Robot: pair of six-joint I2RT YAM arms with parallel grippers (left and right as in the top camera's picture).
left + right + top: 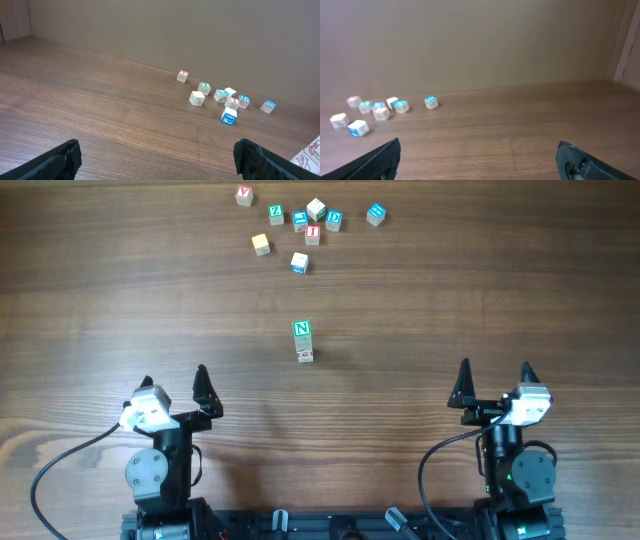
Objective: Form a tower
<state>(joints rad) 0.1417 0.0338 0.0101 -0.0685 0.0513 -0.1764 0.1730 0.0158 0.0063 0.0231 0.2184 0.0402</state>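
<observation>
The narrow tower of small pale wooden letter cubes (303, 340), capped by a green "N", is found standing alone at the middle of the brown wood-grain desk (480, 290), well apart from the loose letter cubes (300, 221) scattered along the far side. Being one cube wide, it could be toppled by a cube set down off-centre or by a finger brushed against it. The black left gripper (175, 385) and black right gripper (495, 375) are held spread and empty at the near edge.
</observation>
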